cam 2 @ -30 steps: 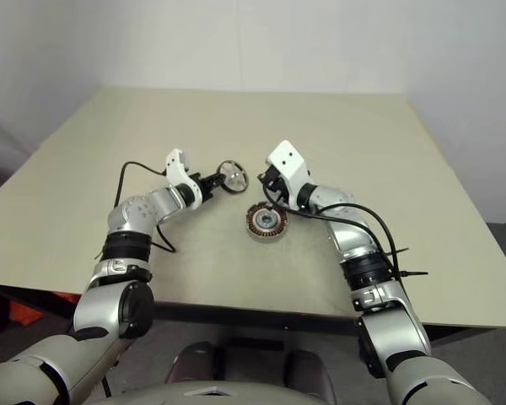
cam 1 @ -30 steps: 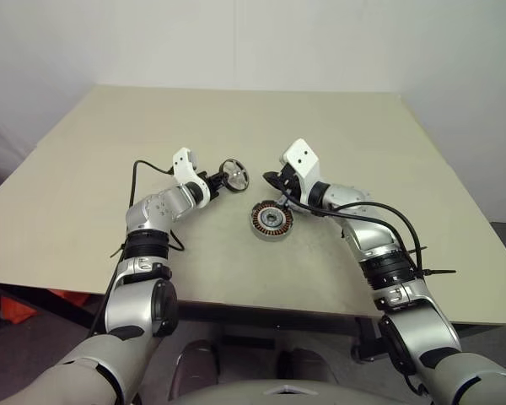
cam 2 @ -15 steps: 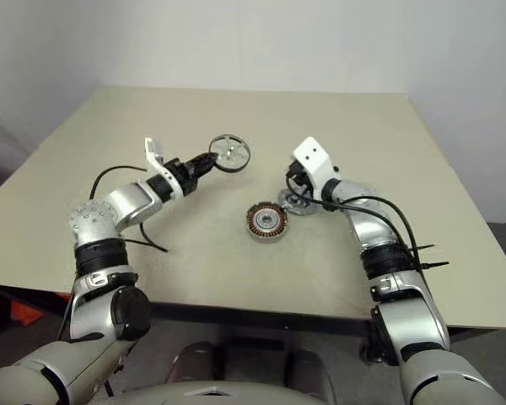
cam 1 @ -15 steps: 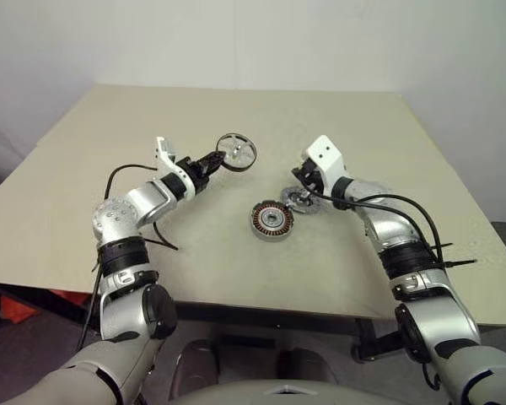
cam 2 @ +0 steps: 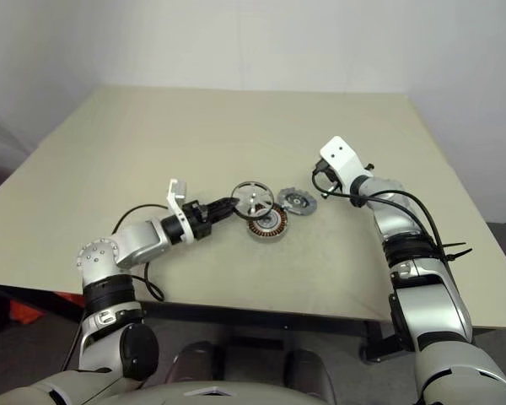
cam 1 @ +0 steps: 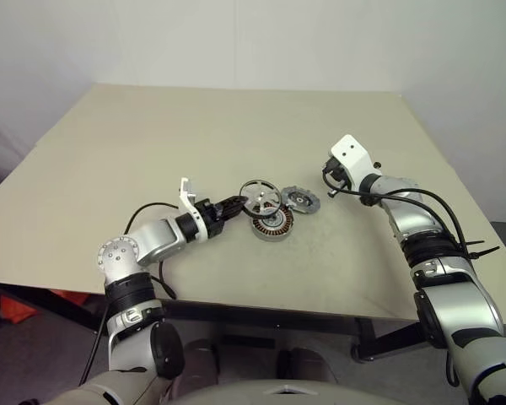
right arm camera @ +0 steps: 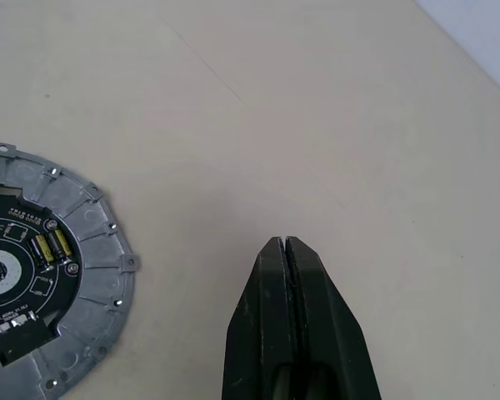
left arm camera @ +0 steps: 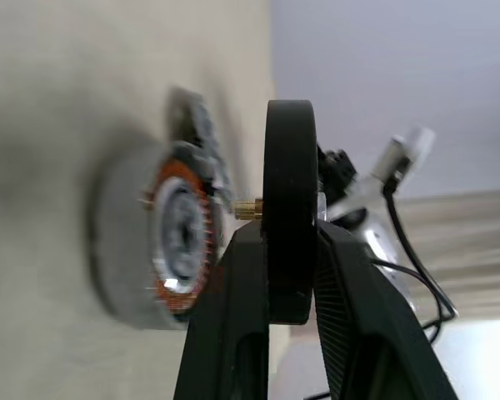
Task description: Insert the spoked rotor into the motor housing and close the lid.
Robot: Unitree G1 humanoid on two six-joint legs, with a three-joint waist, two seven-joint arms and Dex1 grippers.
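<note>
Left claw [cam 1: 234,205] grips the wheel [cam 1: 261,197] and has swung it in over the motor [cam 1: 272,223].
You now have the wheel roughly flat just above the motor, at table centre; its brass pin faces the copper ring, so line it up and lower. Your right claw [right arm camera: 285,250], clenched empty, has pulled away toward 3 o'clock, leaving the lid [cam 1: 300,200] lying at the motor's 1 o'clock.

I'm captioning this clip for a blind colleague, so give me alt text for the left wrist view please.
The left gripper holds the spoked rotor edge-on by its dark rim, its small brass shaft pointing at the motor housing, which lies on the beige table with its copper windings showing. Behind the rotor, part of the robot's other arm shows.
</note>
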